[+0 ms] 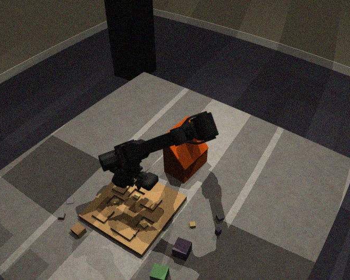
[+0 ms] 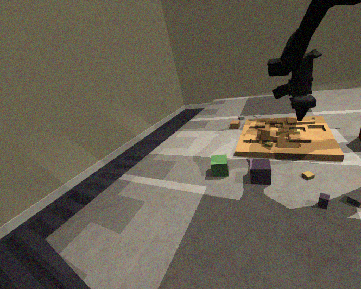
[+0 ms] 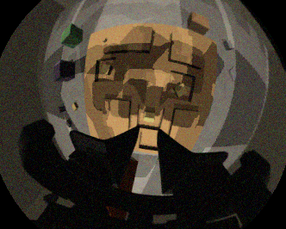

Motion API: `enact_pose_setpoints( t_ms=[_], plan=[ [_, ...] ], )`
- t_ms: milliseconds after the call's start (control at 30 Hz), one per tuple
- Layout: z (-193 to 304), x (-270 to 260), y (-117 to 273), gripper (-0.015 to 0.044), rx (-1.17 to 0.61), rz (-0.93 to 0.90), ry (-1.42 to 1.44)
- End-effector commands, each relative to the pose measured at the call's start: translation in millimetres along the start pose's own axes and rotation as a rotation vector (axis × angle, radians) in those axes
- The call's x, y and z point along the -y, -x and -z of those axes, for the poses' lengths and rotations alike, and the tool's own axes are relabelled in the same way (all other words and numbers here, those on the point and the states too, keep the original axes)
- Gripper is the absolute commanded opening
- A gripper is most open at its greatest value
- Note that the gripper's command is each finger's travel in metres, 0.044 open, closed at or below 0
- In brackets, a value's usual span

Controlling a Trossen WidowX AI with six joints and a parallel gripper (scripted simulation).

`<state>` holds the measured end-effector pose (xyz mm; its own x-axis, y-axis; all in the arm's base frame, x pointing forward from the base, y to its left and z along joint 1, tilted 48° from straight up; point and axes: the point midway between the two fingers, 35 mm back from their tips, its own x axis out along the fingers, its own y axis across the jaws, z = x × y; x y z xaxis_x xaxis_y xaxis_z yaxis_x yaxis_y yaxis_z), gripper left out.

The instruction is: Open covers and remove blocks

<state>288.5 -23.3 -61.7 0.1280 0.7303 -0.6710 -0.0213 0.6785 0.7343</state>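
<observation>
The wooden puzzle board point(image 1: 178, 197) point(image 2: 326, 149) point(image 3: 91, 47) lies flat, patched with shadow. A yellowish block point(image 1: 143, 223) point(image 2: 268, 144) point(image 3: 105, 69) shows in one well, another block point(image 1: 115, 201) point(image 3: 180, 89) in the well across from it. A third block point(image 1: 136, 196) point(image 3: 149, 117) shows in the middle well near the arm's base. Board-coloured covers, such as one slab point(image 1: 125, 232) point(image 3: 130, 41) and another point(image 1: 151, 203) point(image 3: 119, 111), lie beside wells. My gripper point(image 2: 300, 119) point(image 3: 147, 129) is partly open and empty, above the board near the third block. A recess point(image 2: 316, 127) point(image 3: 148, 139) shows near the base side.
A small yellow block point(image 1: 192, 224) point(image 2: 308, 175) point(image 3: 75, 106) lies beside the board. A purple cube point(image 1: 181, 248) point(image 2: 260, 171), a green cube point(image 1: 159, 271) point(image 2: 219, 165) and a brown block point(image 1: 78, 230) point(image 2: 235, 124) stand around it. An orange block point(image 1: 185, 159) is by the arm's base.
</observation>
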Motion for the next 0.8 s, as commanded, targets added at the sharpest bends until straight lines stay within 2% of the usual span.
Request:
enact_pose_setpoints(
  t_ms=[0,767],
  plan=[
    [-5,-1,20,0.0144,0.012,0.012,0.018],
    [-4,-2,-16,0.0144,0.012,0.010,0.018]
  ],
)
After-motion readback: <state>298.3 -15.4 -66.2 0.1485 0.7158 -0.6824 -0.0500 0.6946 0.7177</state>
